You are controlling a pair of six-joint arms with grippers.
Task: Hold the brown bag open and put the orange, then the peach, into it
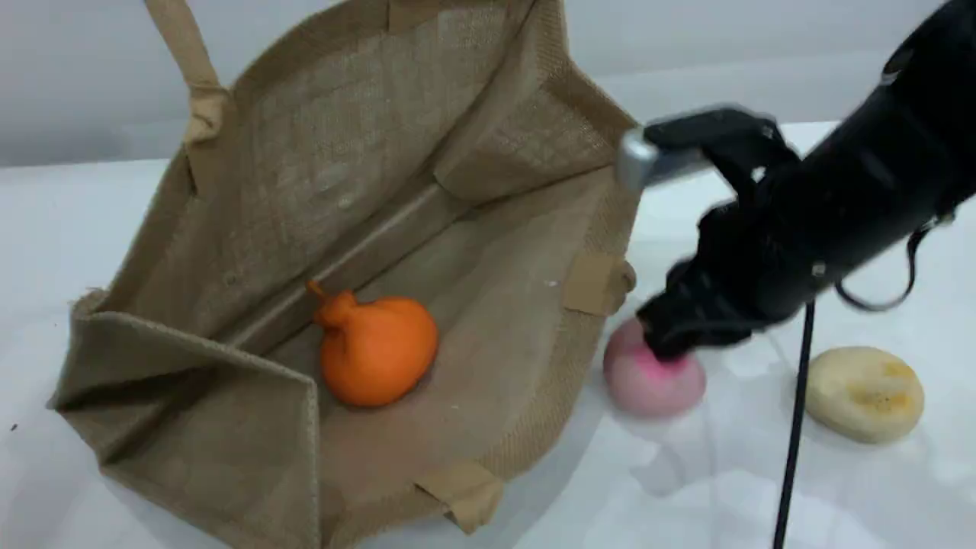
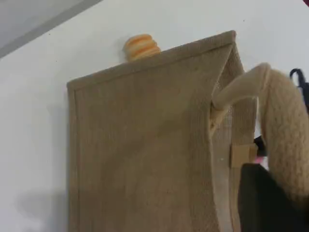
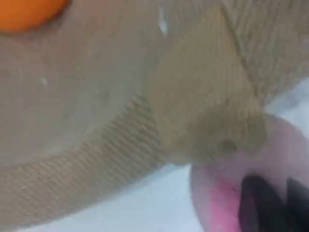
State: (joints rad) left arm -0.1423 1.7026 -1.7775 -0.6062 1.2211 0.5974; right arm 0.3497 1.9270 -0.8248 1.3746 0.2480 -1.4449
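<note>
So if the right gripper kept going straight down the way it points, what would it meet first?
The peach: the right gripper is already shut on its top, with the table directly beneath.

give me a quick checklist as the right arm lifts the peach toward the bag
1. Orange already inside the brown bag: ok.
2. Bag mouth held open, left tool shut on the rope handle: ok.
3. Right tool shut on the peach: ok, it presses into the top, and the peach is already coming off the table.
4. Grip firm enough to lift: ok, the peach is coming up with the tool.
5. Path to the bag mouth: not ok yet, the peach lies close against the bag's rim and needs lifting over it.
6. Cream disc clear of the arm: ok.
</note>
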